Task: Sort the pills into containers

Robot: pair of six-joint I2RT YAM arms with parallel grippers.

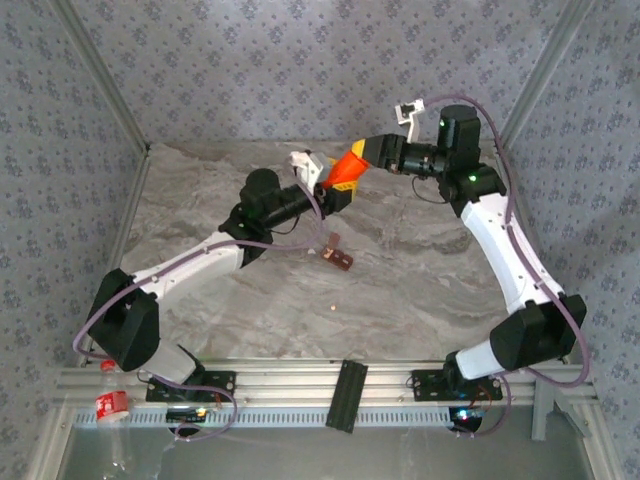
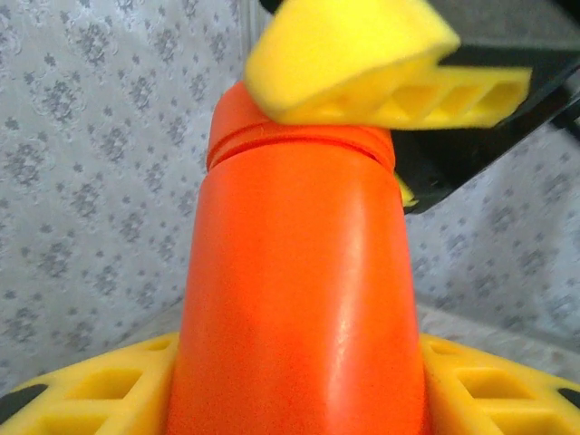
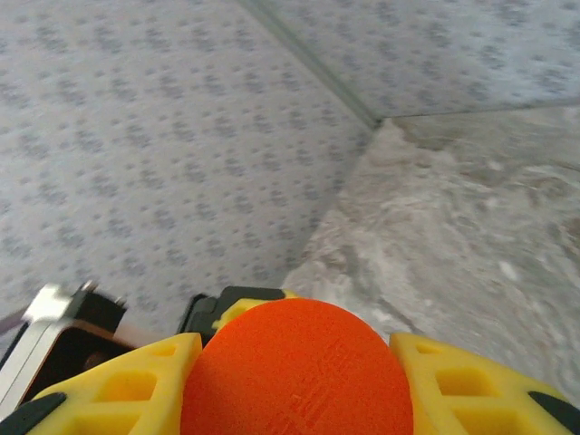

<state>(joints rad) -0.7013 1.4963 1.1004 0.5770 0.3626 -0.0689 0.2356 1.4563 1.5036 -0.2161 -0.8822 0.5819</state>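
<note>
Bottle up in the air, folks: an orange bottle (image 1: 349,170) is strung between the two claws, well above the marble-look table (image 1: 420,260). The left gripper (image 1: 333,188) is clenched round the bottle's body, and in its wrist view the orange barrel rises straight out from between its two yellow fingers (image 2: 100,390), touching both. At the far end of that barrel sits the cap (image 3: 299,372), and that is where the right gripper (image 1: 372,152) comes in from the opposite side. It is clamped onto the cap, with a yellow pad pressed against each flank of the round orange face. So the two claws meet nose to nose, and the bottle tilts upward from the left claw to the right one.

Now the sorting gear. The containers (image 1: 337,258), a small dark reddish-brown strip, lie flat on the table below the left claw, a little toward the arm bases, well apart from both claws. One of the pills (image 1: 331,308), a tiny pale speck, lies on the bare table nearer the bases again, clear of the strip. I cannot tell whether any compartment has anything in it. Patterned wall (image 3: 136,136) stands behind the right claw.
</note>
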